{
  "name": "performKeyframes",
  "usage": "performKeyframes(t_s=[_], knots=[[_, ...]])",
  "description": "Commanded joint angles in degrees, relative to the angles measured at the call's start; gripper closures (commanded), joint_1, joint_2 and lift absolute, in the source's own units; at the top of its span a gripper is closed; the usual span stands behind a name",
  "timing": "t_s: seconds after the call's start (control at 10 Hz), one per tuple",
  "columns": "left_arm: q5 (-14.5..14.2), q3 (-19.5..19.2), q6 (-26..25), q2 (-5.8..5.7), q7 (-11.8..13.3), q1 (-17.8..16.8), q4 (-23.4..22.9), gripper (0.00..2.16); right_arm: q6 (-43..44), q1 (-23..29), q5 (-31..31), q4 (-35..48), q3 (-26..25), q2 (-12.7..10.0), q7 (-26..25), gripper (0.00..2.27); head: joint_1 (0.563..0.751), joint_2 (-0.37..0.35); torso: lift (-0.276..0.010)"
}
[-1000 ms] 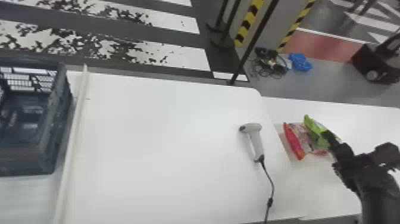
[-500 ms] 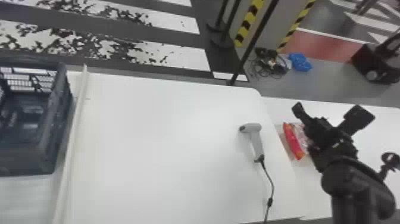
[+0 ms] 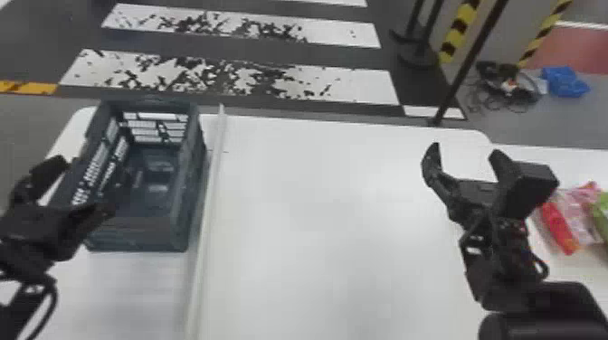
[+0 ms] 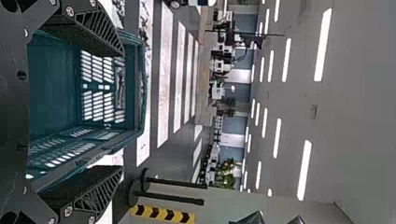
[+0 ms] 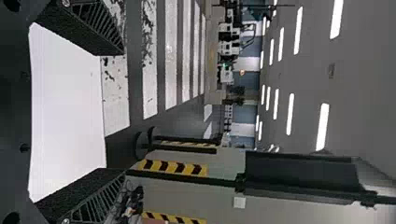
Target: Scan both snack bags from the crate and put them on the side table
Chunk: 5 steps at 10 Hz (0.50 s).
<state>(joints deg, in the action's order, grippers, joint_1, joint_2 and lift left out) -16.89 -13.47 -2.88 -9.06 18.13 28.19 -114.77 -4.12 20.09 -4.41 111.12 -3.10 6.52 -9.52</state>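
Note:
In the head view my right gripper (image 3: 463, 165) stands open over the right part of the white table, left of the snack bags. A red and pink snack bag (image 3: 561, 226) lies on the side table (image 3: 570, 167), with a green snack bag (image 3: 601, 214) beside it at the right edge. My left gripper (image 3: 81, 183), open too, is at the near left of the dark crate (image 3: 181, 233). The left wrist view has the left gripper (image 4: 119, 112) apart in front of the teal-looking crate (image 4: 51, 84); the right gripper (image 5: 121, 112) holds nothing in the right wrist view.
A pale raised strip (image 3: 210, 203) runs along the white table (image 3: 339, 203) beside the crate. Beyond the table's far edge stand a thin dark post (image 3: 468, 63) and striped barriers, with cables and a blue bag (image 3: 565, 81) on the floor.
My right gripper has drawn back leftward from the snack bags, and the green bag has been let go. The head view has swung left, bringing the left gripper and more of the crate into sight.

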Motion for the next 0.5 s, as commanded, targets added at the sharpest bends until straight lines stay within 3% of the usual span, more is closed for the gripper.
performKeyframes(t_s=[0.0,0.2,0.4], knots=[[1.07,1.69,-0.42,0.45,-0.20,-0.15,-0.19,0.14,6.44,3.20,2.30,-0.38,5.65,-0.46,-1.73,0.03,0.695,-0.015,-0.087],[3.18,4.77,-0.60,1.59,-1.60,-0.24,-0.36,0.14,11.37,6.45,2.83,-0.73,7.67,-1.95,-3.48,0.03,0.695,0.029,-0.087],[4.85,7.14,-0.60,2.47,-1.69,0.29,-1.51,0.14,12.77,9.71,2.83,-0.64,8.90,-1.60,-3.75,0.03,0.695,0.021,-0.087]])
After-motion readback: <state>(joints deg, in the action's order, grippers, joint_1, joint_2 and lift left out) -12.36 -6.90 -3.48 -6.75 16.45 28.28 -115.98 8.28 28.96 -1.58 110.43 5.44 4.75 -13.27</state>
